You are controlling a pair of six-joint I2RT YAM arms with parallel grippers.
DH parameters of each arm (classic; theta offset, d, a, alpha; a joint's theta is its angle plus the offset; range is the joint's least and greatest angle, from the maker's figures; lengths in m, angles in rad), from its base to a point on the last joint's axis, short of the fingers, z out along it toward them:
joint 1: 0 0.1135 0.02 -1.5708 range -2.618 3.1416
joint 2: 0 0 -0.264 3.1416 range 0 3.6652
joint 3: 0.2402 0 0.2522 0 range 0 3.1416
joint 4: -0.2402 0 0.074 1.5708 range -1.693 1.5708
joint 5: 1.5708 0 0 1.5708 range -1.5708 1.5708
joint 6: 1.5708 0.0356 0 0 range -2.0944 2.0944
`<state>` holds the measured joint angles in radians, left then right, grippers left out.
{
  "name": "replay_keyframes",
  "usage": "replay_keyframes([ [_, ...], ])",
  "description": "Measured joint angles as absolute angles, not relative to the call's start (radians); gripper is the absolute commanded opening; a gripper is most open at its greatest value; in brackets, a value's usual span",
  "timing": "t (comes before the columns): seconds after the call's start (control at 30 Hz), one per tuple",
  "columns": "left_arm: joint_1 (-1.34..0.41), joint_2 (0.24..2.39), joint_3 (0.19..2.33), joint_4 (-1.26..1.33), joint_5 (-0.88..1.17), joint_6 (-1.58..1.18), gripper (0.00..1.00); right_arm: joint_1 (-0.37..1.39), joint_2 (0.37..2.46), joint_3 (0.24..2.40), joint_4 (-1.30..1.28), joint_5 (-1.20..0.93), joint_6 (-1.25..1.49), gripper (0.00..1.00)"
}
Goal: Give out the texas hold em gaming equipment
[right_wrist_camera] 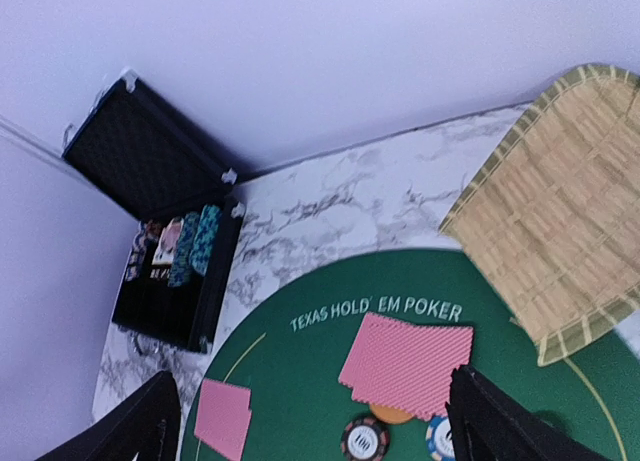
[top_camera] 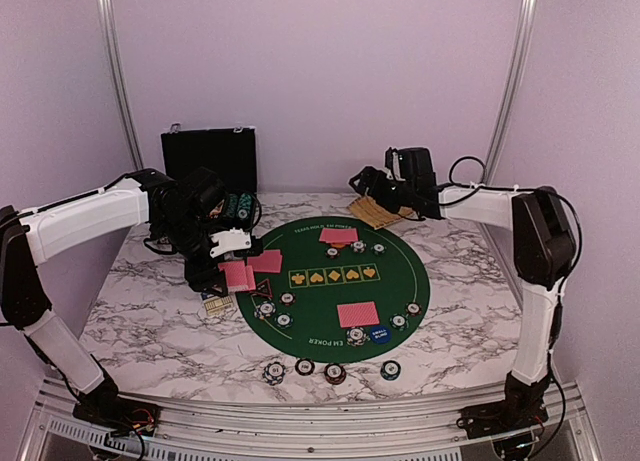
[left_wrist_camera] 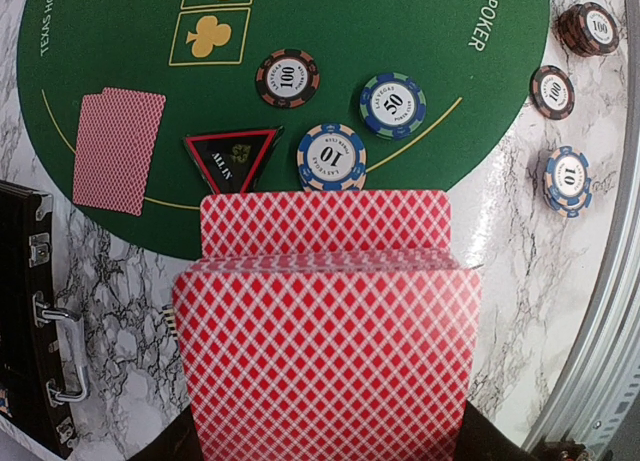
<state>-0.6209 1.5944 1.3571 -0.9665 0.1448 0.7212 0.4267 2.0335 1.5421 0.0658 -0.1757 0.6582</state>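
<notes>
My left gripper (top_camera: 230, 259) is clamped on a fan of red-backed cards (left_wrist_camera: 325, 321), over the left edge of the mat (right_wrist_camera: 290, 351). Only its camera lets me read "ALL IN" on the triangle marker (left_wrist_camera: 232, 159) and 100, 50 and 10 on the chips (left_wrist_camera: 331, 157). My right gripper (right_wrist_camera: 310, 381) is spread wide and empty above "TEXAS HOLD'EM POKER". The basket (right_wrist_camera: 560, 211) sits just beside the dealt cards (right_wrist_camera: 405, 366).

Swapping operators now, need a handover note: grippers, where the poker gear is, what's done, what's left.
Left gripper: shut on deck.
Right gripper: open, empty, near basket.
Done: far pile, near pile, left pile dealt on mat, chips beside each.
Left: no cards on mat's right side; four loose chips sit off the mat, near edge.
</notes>
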Motion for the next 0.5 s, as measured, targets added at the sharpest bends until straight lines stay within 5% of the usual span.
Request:
replay_keyframes([
  [0.5,-0.621,1.594,1.357,-0.967,0.149,0.719,0.0,0.746,1.876,1.089,0.281,-0.443,0.833,0.96],
])
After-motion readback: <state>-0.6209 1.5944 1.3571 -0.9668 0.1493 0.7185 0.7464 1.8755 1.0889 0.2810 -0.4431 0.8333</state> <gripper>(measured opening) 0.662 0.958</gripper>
